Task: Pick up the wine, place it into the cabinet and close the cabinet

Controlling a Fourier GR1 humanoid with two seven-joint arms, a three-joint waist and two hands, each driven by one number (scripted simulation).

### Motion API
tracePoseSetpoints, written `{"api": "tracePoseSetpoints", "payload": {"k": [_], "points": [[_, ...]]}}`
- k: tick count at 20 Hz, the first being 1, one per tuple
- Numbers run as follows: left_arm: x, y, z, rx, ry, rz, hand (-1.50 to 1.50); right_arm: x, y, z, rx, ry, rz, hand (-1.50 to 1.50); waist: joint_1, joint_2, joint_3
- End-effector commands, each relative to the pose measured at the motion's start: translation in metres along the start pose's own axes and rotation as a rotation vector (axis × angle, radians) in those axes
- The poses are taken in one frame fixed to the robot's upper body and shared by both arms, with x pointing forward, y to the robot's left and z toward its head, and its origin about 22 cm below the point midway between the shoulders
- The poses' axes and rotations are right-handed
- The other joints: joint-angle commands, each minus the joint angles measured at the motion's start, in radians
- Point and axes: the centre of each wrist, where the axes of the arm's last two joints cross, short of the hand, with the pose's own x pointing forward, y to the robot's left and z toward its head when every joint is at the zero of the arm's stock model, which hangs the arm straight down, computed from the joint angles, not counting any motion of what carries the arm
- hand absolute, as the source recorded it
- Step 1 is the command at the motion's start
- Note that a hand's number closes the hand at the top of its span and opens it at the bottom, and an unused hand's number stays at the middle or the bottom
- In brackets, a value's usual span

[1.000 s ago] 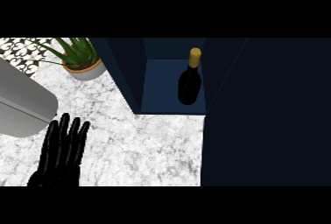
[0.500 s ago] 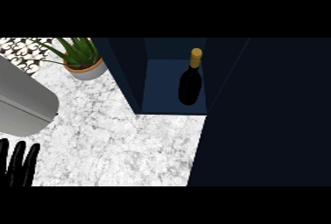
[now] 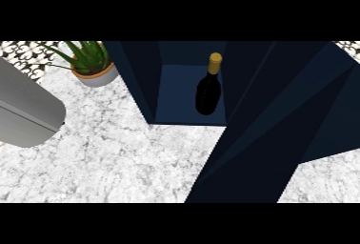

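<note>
So the wine [image 3: 208, 90] is already sitting inside the cabinet [image 3: 151, 81], standing upright on its blue floor with the gold cap pointing toward the back, so the placing part looks done to me. What's left is the closing: the cabinet door [image 3: 271, 143] is hanging across the lower right of the view, swung partway over the marble table [image 3: 119, 162], and the opening is still showing, so it's not shut yet. Neither hand is showing anywhere in the head view (so I can't say whether the fingers are spread, curled or holding anything). Off to the left there's a potted plant [image 3: 91, 64] sitting near the cabinet's side wall, and a grey rounded thing [image 3: 25, 112] is poking in from the left edge, well apart from the door.
</note>
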Motion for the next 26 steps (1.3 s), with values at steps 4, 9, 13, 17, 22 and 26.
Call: {"api": "tracePoseSetpoints", "payload": {"k": [4,9,13,17,22,26], "points": [[0.018,0.03,0.008,-0.023,-0.011,-0.002,-1.5,0.014,0.026,-0.048,-0.037,-0.038,0.129,1.5,0.018,0.0,-0.001],[0.033,0.035,-0.008,-0.049,-0.009,0.011,-1.5,0.01,0.023,-0.091,-0.113,-0.027,0.127,1.5,0.004,0.007,0.001],[0.042,0.04,-0.016,-0.057,0.002,0.014,-1.5,0.016,-0.005,-0.132,-0.16,-0.011,0.169,1.5,0.012,0.012,0.001],[0.044,0.071,-0.012,-0.038,-0.011,0.018,-1.5,0.019,-0.023,-0.15,-0.194,-0.017,0.167,1.5,0.005,0.01,0.001],[0.045,0.048,0.001,-0.084,0.045,0.023,-1.5,0.001,-0.048,-0.176,-0.221,0.027,0.216,1.5,0.001,0.009,0.003],[0.029,0.04,-0.002,-0.094,0.053,0.037,-1.5,-0.003,-0.072,-0.2,-0.28,0.02,0.253,1.5,-0.005,0.012,0.002]]}}
